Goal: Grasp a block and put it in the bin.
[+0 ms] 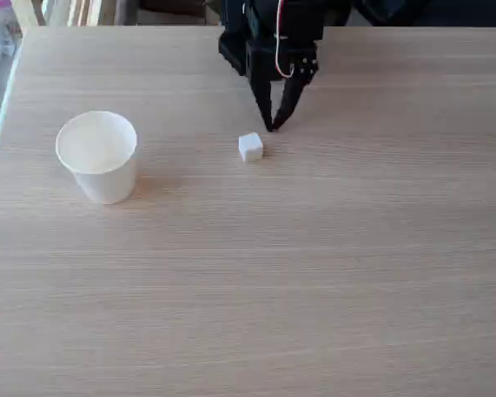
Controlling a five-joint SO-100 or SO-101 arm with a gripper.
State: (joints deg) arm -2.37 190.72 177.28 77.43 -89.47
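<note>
A tiny white block (pixel 250 146) lies on the wooden table near the middle, upper half of the fixed view. My black gripper (pixel 272 126) hangs just behind and to the right of it, fingertips together and pointing down at the table, holding nothing. The block is free and apart from the fingers. The bin, a white paper cup (pixel 98 155), stands upright at the left, well away from both, and looks empty inside.
The light wood table (pixel 314 273) stretches wide in front of the block. The arm's black body (pixel 273 33) rises at the far edge. Chair legs and clutter sit beyond the table's top left corner.
</note>
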